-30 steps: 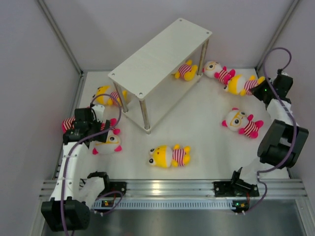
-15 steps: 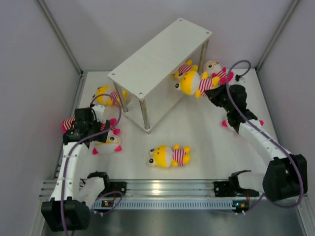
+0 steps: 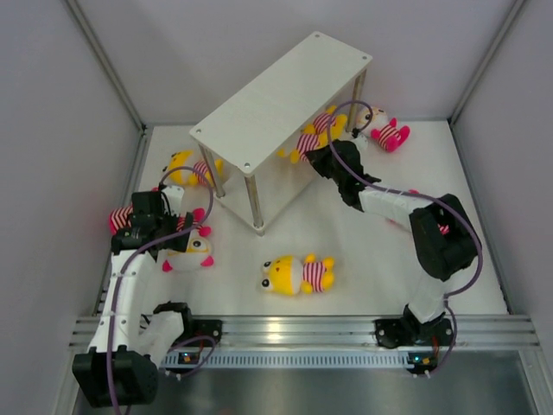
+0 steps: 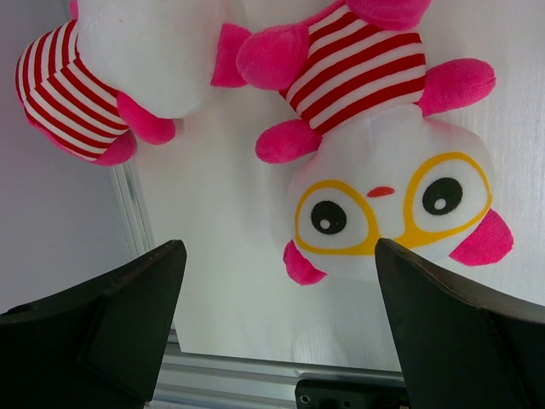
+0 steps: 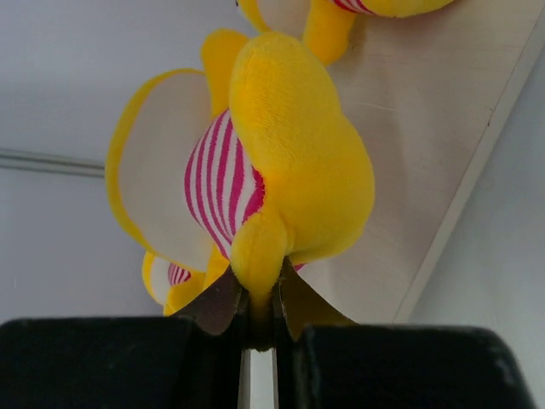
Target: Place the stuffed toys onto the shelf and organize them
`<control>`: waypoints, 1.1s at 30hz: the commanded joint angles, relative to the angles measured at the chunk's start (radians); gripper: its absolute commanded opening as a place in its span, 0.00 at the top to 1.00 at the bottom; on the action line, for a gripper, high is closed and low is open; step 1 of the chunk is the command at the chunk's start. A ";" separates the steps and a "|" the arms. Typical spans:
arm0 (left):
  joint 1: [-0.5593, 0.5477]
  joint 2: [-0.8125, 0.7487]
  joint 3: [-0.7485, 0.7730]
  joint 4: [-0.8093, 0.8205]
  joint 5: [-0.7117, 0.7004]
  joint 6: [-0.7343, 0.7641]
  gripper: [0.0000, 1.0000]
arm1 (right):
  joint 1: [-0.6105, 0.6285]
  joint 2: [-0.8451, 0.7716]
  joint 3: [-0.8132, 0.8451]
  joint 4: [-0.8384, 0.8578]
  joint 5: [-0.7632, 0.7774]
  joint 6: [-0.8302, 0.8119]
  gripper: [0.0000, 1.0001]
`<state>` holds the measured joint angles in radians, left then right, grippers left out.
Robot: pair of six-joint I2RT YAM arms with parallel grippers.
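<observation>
Right fingers (image 5: 220,305) are pinching, almost closed, one limb of a yellow plush doll (image 5: 298,162) in a red-and-white striped shirt, holding it partly under the top board of the white two-tier shelf (image 3: 268,95). Left fingers (image 4: 128,298) are hanging spread wide over a white-headed doll (image 4: 387,196) with yellow round glasses and pink limbs, lying on the desk (image 3: 363,251). Only the overhead view is showing the whole shelf.

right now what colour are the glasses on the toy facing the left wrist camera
Glasses: yellow-orange, best in left wrist view.
</observation>
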<state>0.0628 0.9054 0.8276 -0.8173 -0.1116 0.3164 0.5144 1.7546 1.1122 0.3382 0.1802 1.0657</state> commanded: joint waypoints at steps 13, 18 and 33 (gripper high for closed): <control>-0.001 0.001 -0.005 0.003 -0.013 -0.010 0.01 | 0.018 0.160 0.156 0.033 0.145 0.071 1.00; -0.001 0.001 -0.010 0.001 -0.016 -0.008 0.01 | 0.016 0.137 0.138 0.016 0.140 0.074 0.82; 0.041 0.065 0.106 0.024 -0.028 -0.016 0.02 | 0.018 -0.052 -0.008 0.093 0.065 -0.001 0.36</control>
<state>0.0799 0.9554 0.8562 -0.8177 -0.1425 0.3157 0.5152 1.7885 1.1168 0.3573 0.2695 1.1004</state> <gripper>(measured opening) 0.987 0.634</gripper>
